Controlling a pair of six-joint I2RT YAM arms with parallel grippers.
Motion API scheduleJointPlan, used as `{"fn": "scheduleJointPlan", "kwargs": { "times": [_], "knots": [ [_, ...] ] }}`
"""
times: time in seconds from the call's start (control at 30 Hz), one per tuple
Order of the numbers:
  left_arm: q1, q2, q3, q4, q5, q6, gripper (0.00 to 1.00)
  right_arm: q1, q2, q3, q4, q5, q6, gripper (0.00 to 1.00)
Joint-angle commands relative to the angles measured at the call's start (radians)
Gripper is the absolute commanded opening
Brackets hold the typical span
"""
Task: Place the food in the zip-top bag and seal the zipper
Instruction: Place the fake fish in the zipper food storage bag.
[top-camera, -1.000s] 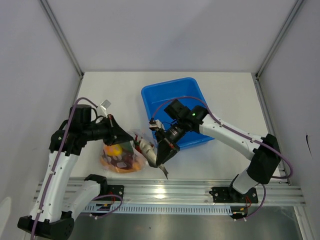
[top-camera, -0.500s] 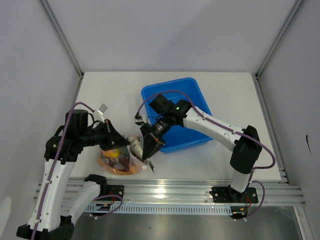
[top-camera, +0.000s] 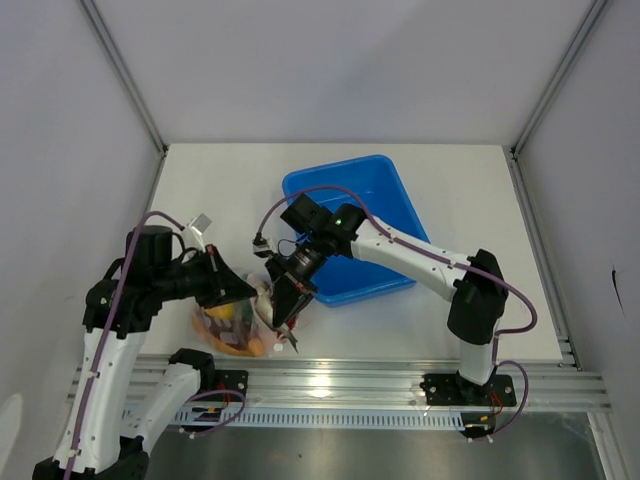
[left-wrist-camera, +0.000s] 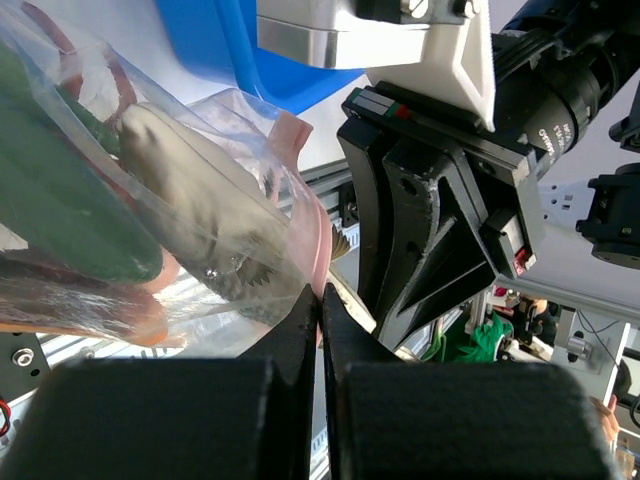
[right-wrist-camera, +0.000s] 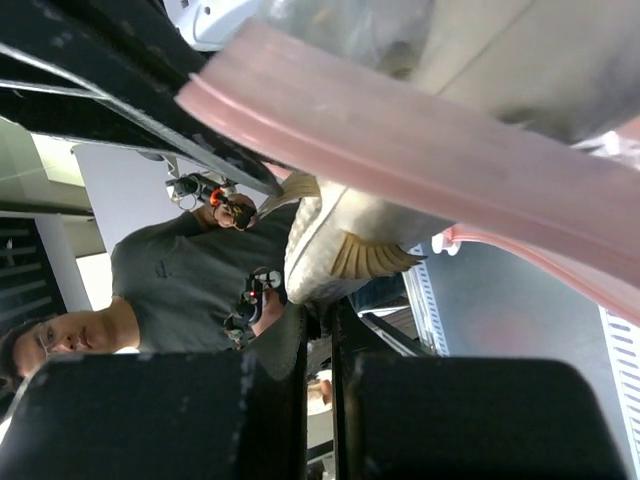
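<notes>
At the near-left part of the bench (top-camera: 220, 190), the zip-top bag (top-camera: 228, 330) lies crumpled just ahead of the rail, with a yellow pepper (top-camera: 223, 313) and other toy foods seen through its clear plastic. The left arm is raised from its base, bent at the elbow and turned so that its forearm runs level toward the right. The left tool (top-camera: 248, 292) is pressed shut on the bag's mouth edge; in the left wrist view its two fingers (left-wrist-camera: 295, 340) are seen clamped together with the pink rim pinched between them. The right arm is stretched from its base at the right, carried over the near-left corner of the blue tub (top-camera: 360, 190) and angled slightly down and to the left. Its wrist is tipped so that the right tool (top-camera: 283, 316) points across the bag's mouth toward the rail, crosswise to the left tool and just beside it. The right tool is closed narrowly on the end of the grey fish (right-wrist-camera: 325, 240), whose fin and tail are seen just above the fingertips in the right wrist view. The fish is lodged partway through the mouth: the zipper (right-wrist-camera: 400, 130) is seen crossing in front of it as a broad pink band, with a second pink strip passing below at the right. Through the plastic in the left wrist view, the fish's forward part is seen beside the green cucumber (left-wrist-camera: 60, 210). The slider cannot be made out.
</notes>
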Motion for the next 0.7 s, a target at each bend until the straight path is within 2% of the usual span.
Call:
{"fn": "scheduleJointPlan", "kwargs": {
  "times": [0.0, 0.1, 0.17, 0.37, 0.47, 0.5, 0.67],
  "knots": [
    [0.003, 0.003, 0.059, 0.012, 0.031, 0.013, 0.01, 0.003, 0.019, 0.048, 0.058, -0.040, -0.009, 0.00],
    [0.003, 0.012, 0.077, 0.005, 0.036, 0.019, 0.01, 0.006, 0.030, 0.036, 0.067, -0.047, -0.014, 0.00],
    [0.003, 0.014, 0.089, 0.002, 0.037, 0.020, 0.01, 0.005, 0.038, 0.016, 0.067, -0.041, -0.032, 0.04],
    [0.003, 0.008, 0.085, -0.003, 0.041, 0.020, 0.01, -0.009, 0.070, -0.040, 0.033, -0.020, -0.089, 0.04],
    [0.003, 0.000, 0.083, -0.011, 0.042, 0.019, 0.01, -0.029, 0.078, -0.063, 0.050, -0.009, -0.092, 0.14],
    [0.003, -0.003, 0.080, -0.012, 0.044, 0.017, 0.01, -0.040, 0.079, -0.061, 0.049, 0.012, -0.095, 0.20],
    [0.003, -0.011, 0.077, -0.011, 0.051, 0.009, 0.01, -0.070, 0.128, -0.011, 0.020, 0.144, -0.089, 0.18]
  ]
}}
